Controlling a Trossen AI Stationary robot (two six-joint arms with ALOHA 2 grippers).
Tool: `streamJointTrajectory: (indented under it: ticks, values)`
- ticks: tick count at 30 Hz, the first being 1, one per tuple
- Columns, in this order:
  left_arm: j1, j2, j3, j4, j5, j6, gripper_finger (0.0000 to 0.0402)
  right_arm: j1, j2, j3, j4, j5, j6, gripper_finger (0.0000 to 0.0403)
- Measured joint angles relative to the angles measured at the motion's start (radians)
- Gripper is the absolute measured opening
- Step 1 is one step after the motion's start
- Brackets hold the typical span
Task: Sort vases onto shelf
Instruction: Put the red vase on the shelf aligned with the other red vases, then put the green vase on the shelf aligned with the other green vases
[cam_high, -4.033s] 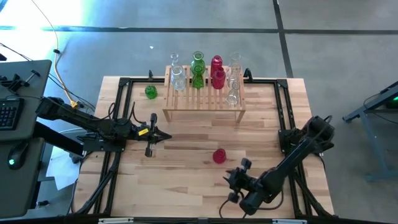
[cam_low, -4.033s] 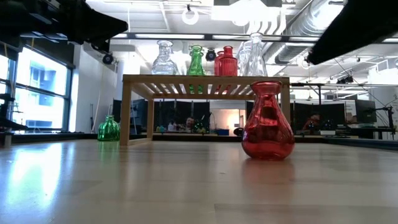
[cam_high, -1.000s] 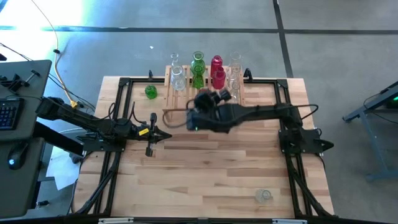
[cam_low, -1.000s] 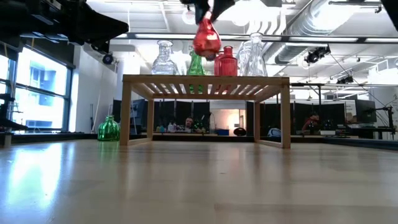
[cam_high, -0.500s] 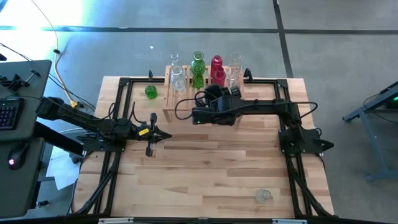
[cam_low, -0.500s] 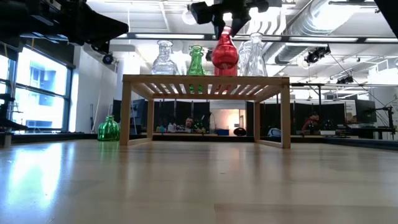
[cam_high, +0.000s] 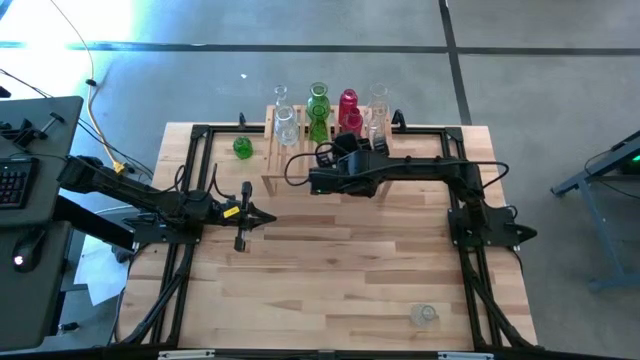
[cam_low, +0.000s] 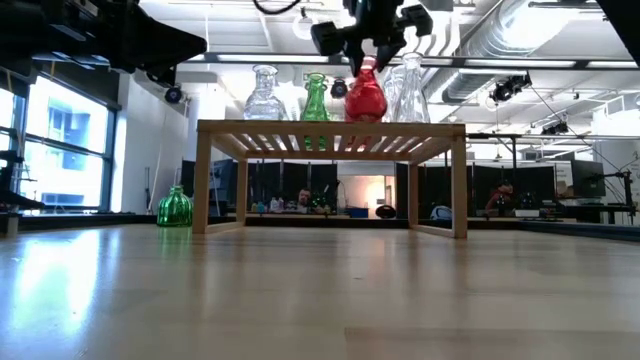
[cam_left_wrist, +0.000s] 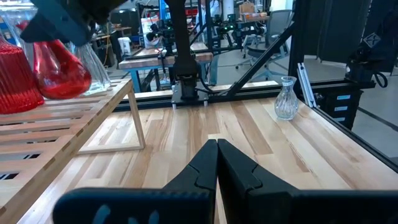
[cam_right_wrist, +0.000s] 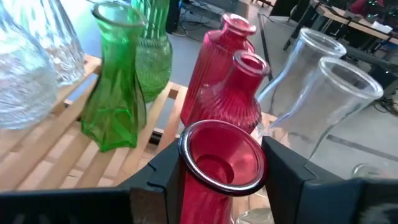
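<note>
My right gripper (cam_right_wrist: 222, 150) is shut on a red round-bellied vase (cam_low: 366, 98) over the low wooden shelf (cam_low: 330, 127), right in front of two ribbed red vases (cam_right_wrist: 233, 93). The held vase's bottom is level with the slats; whether it rests on them I cannot tell. Green vases (cam_right_wrist: 118, 93) and clear vases (cam_low: 264, 95) also stand on the shelf's slatted top. In the high view the arm hides the held vase. My left gripper (cam_high: 262, 218) waits shut above the table's left half, pointing level. My right gripper pinches the red vase's neck (cam_right_wrist: 208, 196) just under its flared rim, one finger (cam_right_wrist: 163, 171) on either side. The fingers come from the table's near side, slanting a little downward. The vase hangs upright below them, its belly (cam_left_wrist: 59, 74) just over the slats.
A round green vase (cam_high: 242, 148) stands on the table left of the shelf. A small clear vase (cam_high: 425, 315) stands near the table's front right corner. Tall clear vases (cam_right_wrist: 323, 99) crowd the shelf's right end. Black frame rails (cam_high: 190, 200) run along both table sides.
My right gripper has carried the red vase along the shelf toward its right end and down toward the slats. The wrist has rolled, and the vase has gone from tilted to upright.
</note>
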Motion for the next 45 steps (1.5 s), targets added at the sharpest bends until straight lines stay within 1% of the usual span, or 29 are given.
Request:
streamJointTrajectory:
  ticks: [4, 9, 14, 16, 20, 23, 31, 38, 45]
  values:
    - [0.000, 0.000, 0.000, 0.000, 0.000, 0.000, 0.0000, -0.004, 0.000, -0.037, 0.000, 0.001, 0.030, 0.0140]
    - [0.000, 0.000, 0.000, 0.000, 0.000, 0.000, 0.0000, -0.004, 0.000, -0.038, 0.000, 0.020, 0.039, 0.0140]
    - [0.000, 0.000, 0.000, 0.000, 0.000, 0.000, 0.0000, -0.004, 0.000, -0.038, 0.000, 0.016, 0.037, 0.0140]
    - [0.000, 0.000, 0.000, 0.000, 0.000, 0.000, 0.0000, -0.004, 0.000, -0.038, 0.001, 0.009, 0.036, 0.0154]
    - [0.000, 0.000, 0.000, 0.000, 0.000, 0.000, 0.0000, -0.005, 0.000, -0.038, 0.001, 0.007, 0.039, 0.0206]
    - [0.000, 0.000, 0.000, 0.000, 0.000, 0.000, 0.0000, -0.005, 0.000, -0.038, 0.001, 0.007, 0.038, 0.0221]
    - [0.000, 0.000, 0.000, 0.000, 0.000, 0.000, 0.0000, -0.005, 0.000, -0.039, 0.001, 0.007, 0.022, 0.0223]
    - [0.000, 0.000, 0.000, 0.000, 0.000, 0.000, 0.0000, -0.004, 0.000, -0.038, -0.001, 0.036, 0.017, 0.0223]
    - [0.000, 0.000, 0.000, 0.000, 0.000, 0.000, 0.0000, 0.016, 0.000, 0.020, -0.003, 0.067, -0.038, 0.0224]
